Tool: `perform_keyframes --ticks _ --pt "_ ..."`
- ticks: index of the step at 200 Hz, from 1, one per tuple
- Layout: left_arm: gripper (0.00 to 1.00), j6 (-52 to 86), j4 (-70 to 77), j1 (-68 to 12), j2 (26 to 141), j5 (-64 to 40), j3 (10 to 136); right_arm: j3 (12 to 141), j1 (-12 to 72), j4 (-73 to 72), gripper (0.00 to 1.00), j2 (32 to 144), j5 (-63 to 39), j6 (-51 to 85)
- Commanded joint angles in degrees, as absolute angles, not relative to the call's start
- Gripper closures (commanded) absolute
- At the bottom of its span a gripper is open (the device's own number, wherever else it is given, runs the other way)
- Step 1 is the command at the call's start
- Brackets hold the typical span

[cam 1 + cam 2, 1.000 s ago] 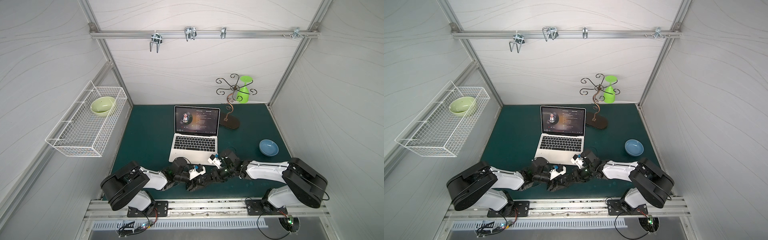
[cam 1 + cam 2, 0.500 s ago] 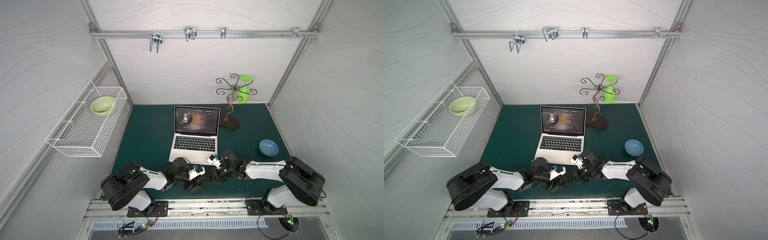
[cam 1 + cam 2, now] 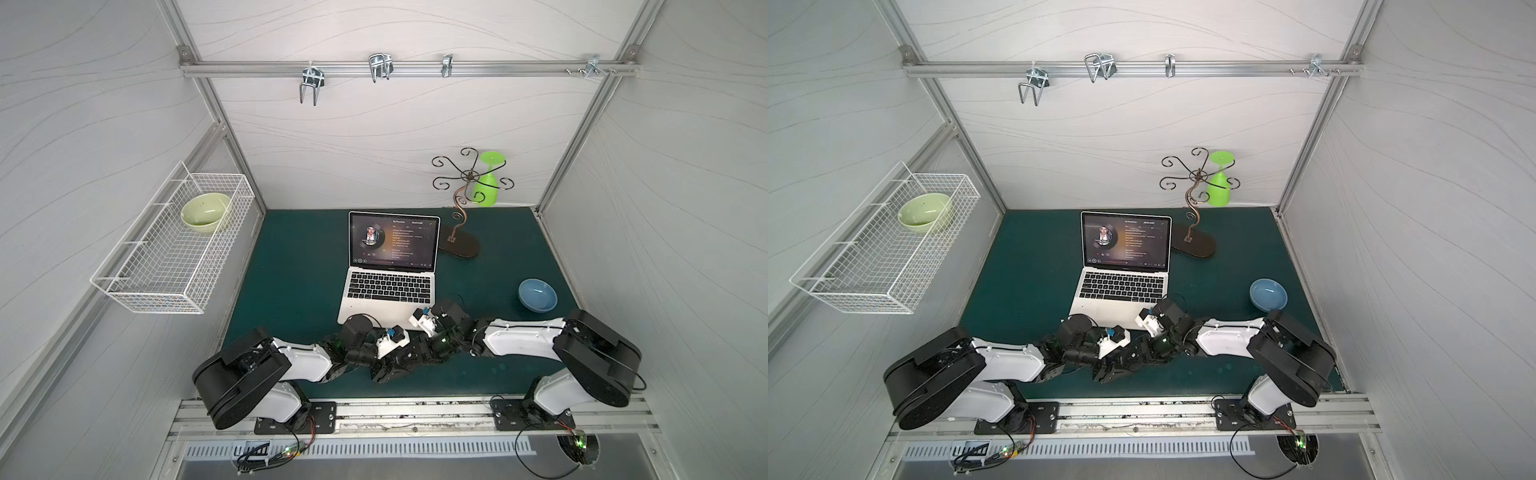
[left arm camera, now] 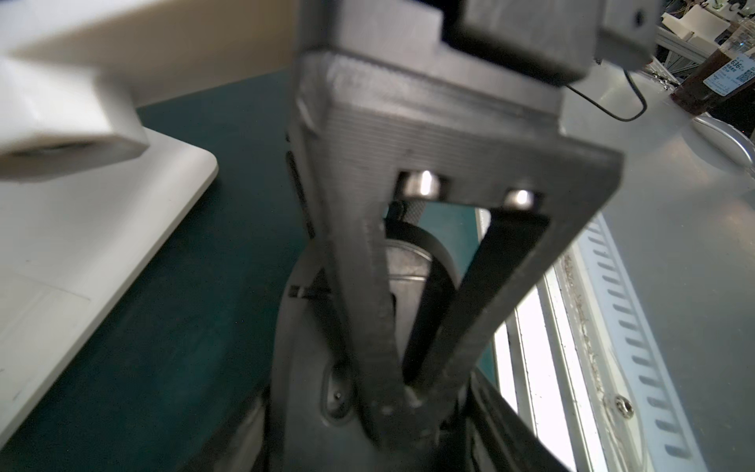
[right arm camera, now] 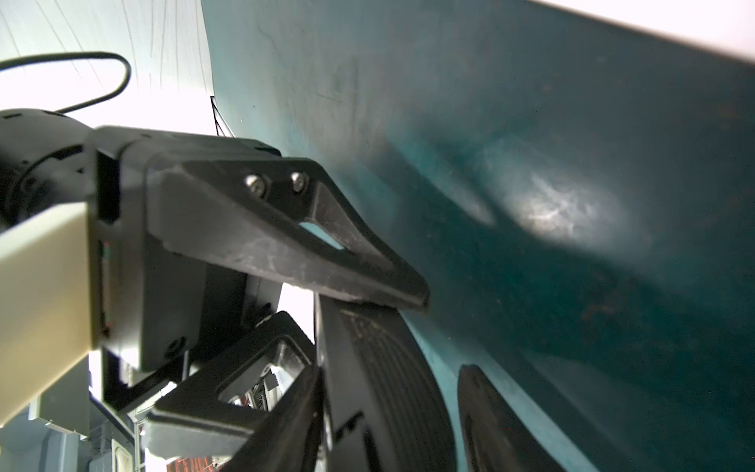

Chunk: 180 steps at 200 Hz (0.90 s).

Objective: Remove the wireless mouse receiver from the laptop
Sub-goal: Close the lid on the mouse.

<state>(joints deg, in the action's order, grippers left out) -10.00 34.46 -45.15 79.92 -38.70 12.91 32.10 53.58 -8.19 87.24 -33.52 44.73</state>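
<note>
Fingers (image 5: 384, 392) of right gripper (image 5: 412, 339) apart, holding nothing – left gripper (image 5: 367, 333) likewise.

Parted left end effector (image 5: 369, 333) meets parted right end effector (image 4: 406, 392).

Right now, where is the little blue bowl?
In both top views the blue bowl sits on the green mat, to the laptop's right, just beyond the right arm.

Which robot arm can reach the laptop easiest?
The right arm, probably: its wrist sits at the laptop's near right corner; the left arm's tip lies farther out front. The plug itself is hidden.
</note>
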Motion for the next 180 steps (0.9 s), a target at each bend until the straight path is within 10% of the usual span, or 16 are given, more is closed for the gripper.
perform_keyframes --ticks 1,180 --pt "1.00 -9.3 47.3 -45.5 76.3 -43.5 15.1 30.6 54.0 -3.4 0.44 90.5 -26.0 44.5" --pt "1.00 -14.0 38.5 -46.0 78.8 -38.9 17.5 30.2 49.6 4.2 0.01 78.6 -32.8 39.1"
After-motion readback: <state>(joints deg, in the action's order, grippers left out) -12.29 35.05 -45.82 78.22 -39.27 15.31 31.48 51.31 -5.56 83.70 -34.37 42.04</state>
